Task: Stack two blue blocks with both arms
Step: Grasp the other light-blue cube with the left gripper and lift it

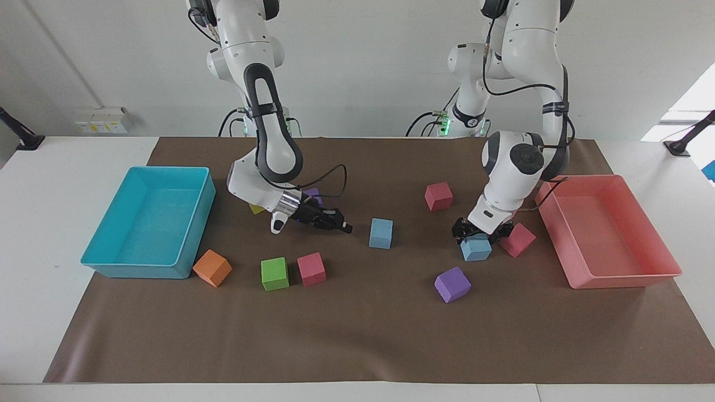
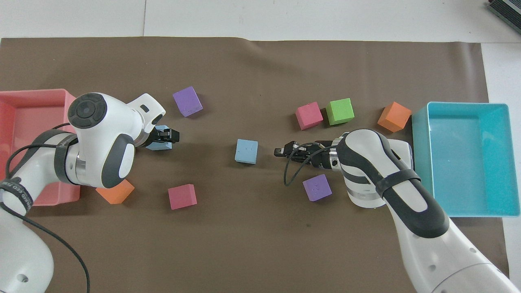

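The left claw [image 1: 479,233] is down on one blue block [image 1: 476,248], fingers either side of its top, but I can't tell whether it's actually gripping it or just sitting around it. That block sits on the brown mat [image 1: 357,335], just beside a red block [image 1: 518,239] that lies toward the pink tray [image 1: 614,279], and a purple block [image 1: 452,284] is near it, farther from the robots.

The right claw [image 1: 339,224] is clenched with nothing in it, hanging low over the mat and pointing sideways at the second blue block [image 1: 381,233], close to it but not touching. From overhead, that claw [image 2: 283,151] has a clear gap to the block [image 2: 246,151].

Taking that middle blue block as the landmark:
- the first blue block is well apart from it, toward the left arm's end of the table
- another red block [image 1: 438,196] is nearer to the robots than it, also toward the left arm's end
- a third red block [image 1: 311,268] and a green block [image 1: 275,273] sit side by side, farther from the robots than it and toward the right arm's end
- an orange block [image 1: 212,267] is past those, right by the turquoise tray [image 1: 111,234]
- a second purple block [image 2: 317,187] and a yellow block [image 1: 256,209] are nearer to the robots than it, the yellow one mostly tucked under the right arm
- another orange block [image 2: 116,193] peeks out under the left arm in the overhead view
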`<state>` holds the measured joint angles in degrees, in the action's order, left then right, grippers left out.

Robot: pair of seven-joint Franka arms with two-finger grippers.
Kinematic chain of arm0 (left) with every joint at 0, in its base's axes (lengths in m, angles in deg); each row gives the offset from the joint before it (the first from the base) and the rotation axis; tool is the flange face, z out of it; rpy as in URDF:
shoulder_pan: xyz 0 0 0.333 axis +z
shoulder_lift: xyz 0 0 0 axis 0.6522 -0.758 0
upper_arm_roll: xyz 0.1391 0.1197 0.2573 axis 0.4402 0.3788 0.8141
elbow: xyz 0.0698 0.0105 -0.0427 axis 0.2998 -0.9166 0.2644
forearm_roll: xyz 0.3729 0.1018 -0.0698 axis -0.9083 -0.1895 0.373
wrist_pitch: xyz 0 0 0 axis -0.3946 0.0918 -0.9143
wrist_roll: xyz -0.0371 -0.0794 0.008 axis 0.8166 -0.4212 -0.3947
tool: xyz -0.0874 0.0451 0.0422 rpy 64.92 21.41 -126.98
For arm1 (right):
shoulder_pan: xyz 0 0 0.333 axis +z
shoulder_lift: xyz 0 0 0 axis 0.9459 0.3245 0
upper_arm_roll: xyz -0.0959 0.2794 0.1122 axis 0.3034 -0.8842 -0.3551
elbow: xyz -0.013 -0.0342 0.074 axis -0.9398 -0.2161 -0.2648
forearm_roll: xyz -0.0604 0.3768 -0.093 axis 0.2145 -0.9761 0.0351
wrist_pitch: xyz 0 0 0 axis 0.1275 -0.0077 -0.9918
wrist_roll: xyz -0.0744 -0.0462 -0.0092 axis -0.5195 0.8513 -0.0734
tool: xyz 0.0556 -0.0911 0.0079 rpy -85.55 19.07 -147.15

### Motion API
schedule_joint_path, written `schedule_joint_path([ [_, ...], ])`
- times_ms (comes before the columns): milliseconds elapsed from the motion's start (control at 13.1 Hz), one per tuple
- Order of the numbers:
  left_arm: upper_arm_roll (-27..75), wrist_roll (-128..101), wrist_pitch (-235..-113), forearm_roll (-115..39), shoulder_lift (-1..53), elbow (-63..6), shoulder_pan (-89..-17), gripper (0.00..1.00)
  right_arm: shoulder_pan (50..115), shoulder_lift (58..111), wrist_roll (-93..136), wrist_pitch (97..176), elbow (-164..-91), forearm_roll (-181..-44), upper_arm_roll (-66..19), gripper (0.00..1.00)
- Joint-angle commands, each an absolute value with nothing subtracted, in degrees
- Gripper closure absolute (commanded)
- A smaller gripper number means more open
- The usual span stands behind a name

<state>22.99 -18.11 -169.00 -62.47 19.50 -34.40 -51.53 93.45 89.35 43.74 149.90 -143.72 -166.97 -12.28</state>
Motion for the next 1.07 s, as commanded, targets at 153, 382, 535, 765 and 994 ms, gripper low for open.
schedule_joint_path([
  [153,23.9,-17.2,-170.3,-62.8,19.6,-34.9,-52.4,1.0,93.6,90.5,49.2,150.4,-143.9,-170.1,-12.7,1.0],
  [382,24.0,-17.1,-169.8,-62.8,20.8,-34.5,-52.2,1.0,94.3,90.6,49.2,150.8,-143.9,-170.1,-12.7,1.0],
  [535,24.0,-17.1,-169.1,-62.8,22.3,-34.2,-52.3,1.0,94.3,90.5,49.2,150.8,-143.9,-170.2,-12.7,1.0],
  [765,24.0,-17.1,-164.5,-62.8,24.5,-31.7,-52.4,1.0,94.4,90.5,49.1,150.9,-143.9,-170.4,-12.7,1.0],
  [994,23.8,-17.1,-157.9,-62.8,26.2,-27.2,-52.8,1.0,94.4,90.5,49.1,151.1,-143.9,-170.4,-12.7,1.0],
])
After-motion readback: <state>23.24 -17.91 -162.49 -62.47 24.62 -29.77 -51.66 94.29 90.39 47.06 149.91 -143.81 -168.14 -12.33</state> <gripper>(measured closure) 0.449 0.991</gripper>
